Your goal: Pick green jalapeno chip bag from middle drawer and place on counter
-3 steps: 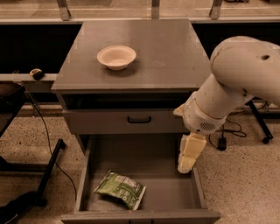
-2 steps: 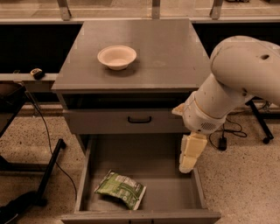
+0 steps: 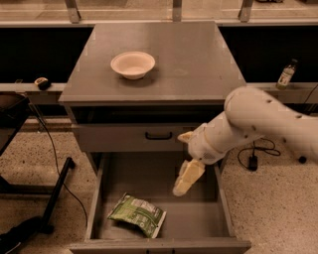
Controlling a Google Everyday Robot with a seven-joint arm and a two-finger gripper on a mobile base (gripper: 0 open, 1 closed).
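Camera view.
- Bag (image 3: 137, 214): one, green, lying flat at the front left of the drawer floor.
- Drawer (image 3: 198, 218): one, pulled open.
- Gripper (image 3: 180, 189): one, pointing down over the drawer's right half, apart from the bag, holding nothing. It stands fully open.
- Bowl (image 3: 132, 64): one, white, on the counter (image 3: 198, 59).
- Bottle (image 3: 285, 74): one, far right.
- Floor (image 3: 278, 213): speckled.

Robot test lab or similar workspace, speckled terrazzo floor (image 3: 278, 208) at lower right, power adapter (image 3: 252, 162) lying on it, plain gray cabinet surface (image 3: 189, 59) at centre, metal frame posts (image 3: 73, 10) along top edge, end effector (image 3: 182, 184) above open middle drawer (image 3: 149, 176), centre-right.
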